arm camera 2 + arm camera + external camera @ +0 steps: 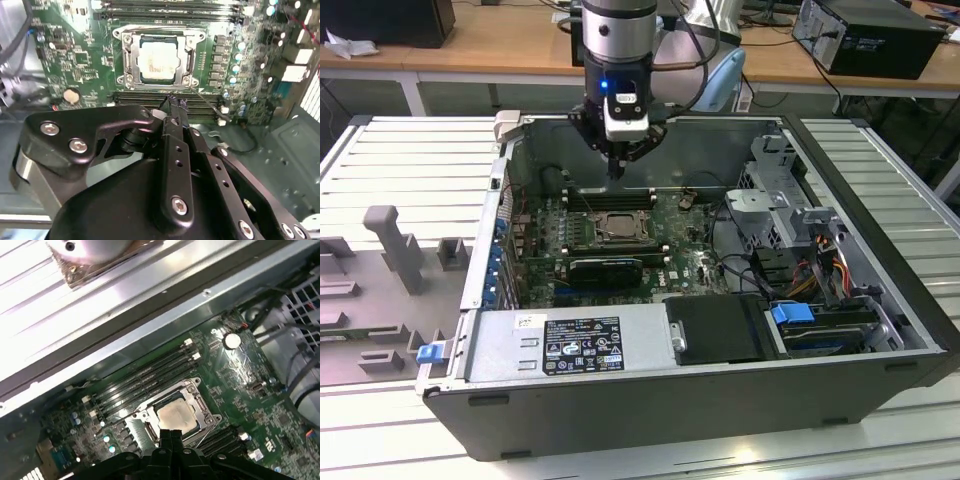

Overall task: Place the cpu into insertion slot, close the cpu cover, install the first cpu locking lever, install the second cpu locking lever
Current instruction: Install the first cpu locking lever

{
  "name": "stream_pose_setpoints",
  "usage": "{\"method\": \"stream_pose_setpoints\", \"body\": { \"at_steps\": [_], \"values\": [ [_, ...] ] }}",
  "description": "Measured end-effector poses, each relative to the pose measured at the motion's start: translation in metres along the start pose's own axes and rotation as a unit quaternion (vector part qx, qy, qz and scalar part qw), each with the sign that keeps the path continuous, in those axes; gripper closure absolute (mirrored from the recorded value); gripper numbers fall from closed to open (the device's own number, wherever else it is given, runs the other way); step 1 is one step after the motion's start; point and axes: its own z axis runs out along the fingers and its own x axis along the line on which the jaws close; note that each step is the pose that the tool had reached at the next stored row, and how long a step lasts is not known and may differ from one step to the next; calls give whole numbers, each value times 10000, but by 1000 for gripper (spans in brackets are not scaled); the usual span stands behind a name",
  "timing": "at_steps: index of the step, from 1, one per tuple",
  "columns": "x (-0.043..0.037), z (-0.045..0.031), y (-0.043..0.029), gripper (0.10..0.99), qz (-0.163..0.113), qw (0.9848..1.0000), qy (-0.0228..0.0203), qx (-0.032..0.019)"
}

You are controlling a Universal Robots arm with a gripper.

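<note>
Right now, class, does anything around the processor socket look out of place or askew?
In the second wrist view, a thin metal lever juts diagonally from a corner of the cpu cover across the black slots, not flat along the frame. The cpu itself sits square.

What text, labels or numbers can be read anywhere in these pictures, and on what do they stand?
None can be read.
black label on the grey metal box inside the case: print too small.
white sticker beside it: too small.
white marking on the green board: blurred.
cpu, silver top: faint marks, unreadable.
</note>
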Motion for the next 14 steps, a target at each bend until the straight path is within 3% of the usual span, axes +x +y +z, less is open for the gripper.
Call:
{"method": "stream_pose_setpoints", "body": {
  "at_steps": [2, 7, 9, 13, 14],
  "values": [
    [0, 21, -2, 980, -269, 9996, 16, 7],
    [-1, 50, -3, 980, -825, 9966, 29, 64],
    [0, 72, -5, 980, -1160, 9932, 41, 84],
    [-1, 105, -7, 980, -1511, 9885, 61, 90],
    [-1, 109, -7, 980, -1633, 9865, 67, 96]
  ]
}}
